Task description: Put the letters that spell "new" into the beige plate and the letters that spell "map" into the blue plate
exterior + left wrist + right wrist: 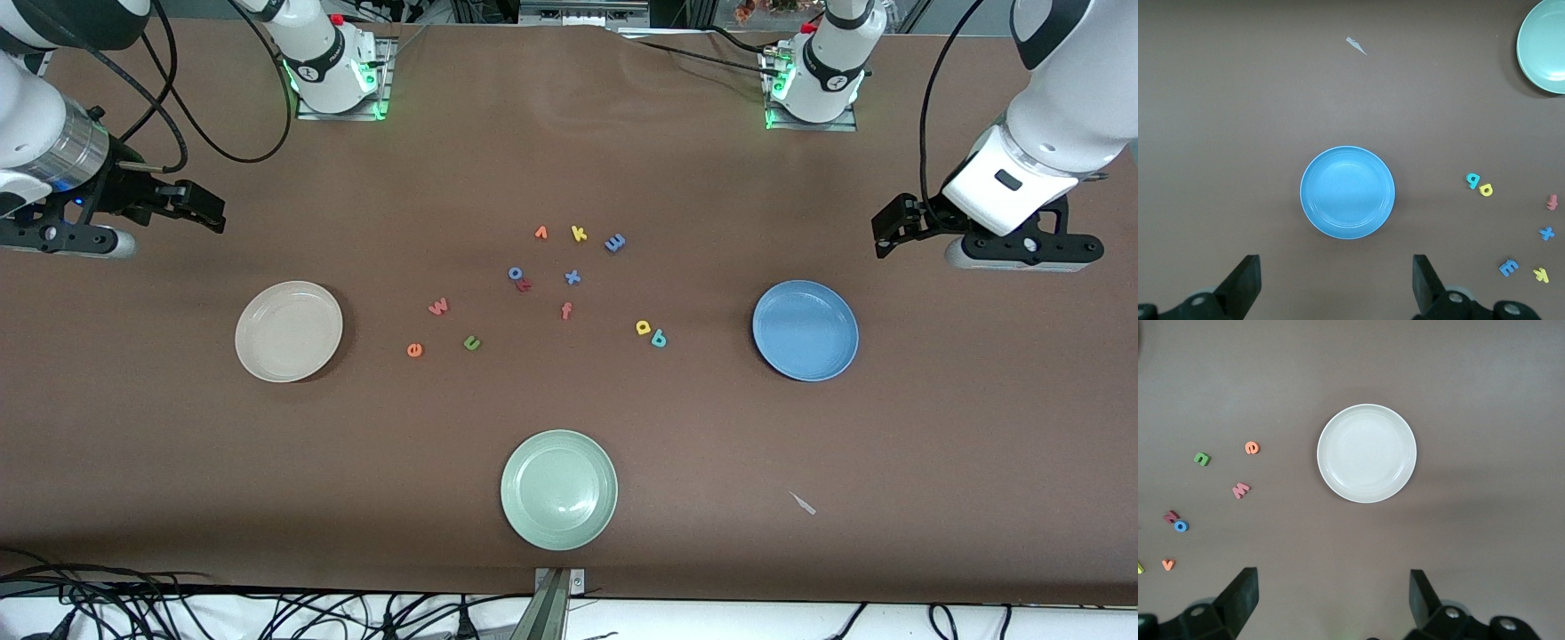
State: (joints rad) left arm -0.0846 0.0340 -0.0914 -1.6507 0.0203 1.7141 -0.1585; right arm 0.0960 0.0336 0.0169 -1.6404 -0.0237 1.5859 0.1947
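Left gripper (1333,283): jaws wide, empty, over the table near the blue plate (805,330).
Right gripper (1333,600): jaws wide, empty, near the beige plate (289,331).
Letters: pink-red w (437,308), orange e (414,350), green n (472,343), blue m (615,242), yellow a (643,327), teal p (659,339) on the table between the plates.

Beige plate (289,332), blue plate (805,330), pale green plate (559,489), all plain, on brown table (569,427).
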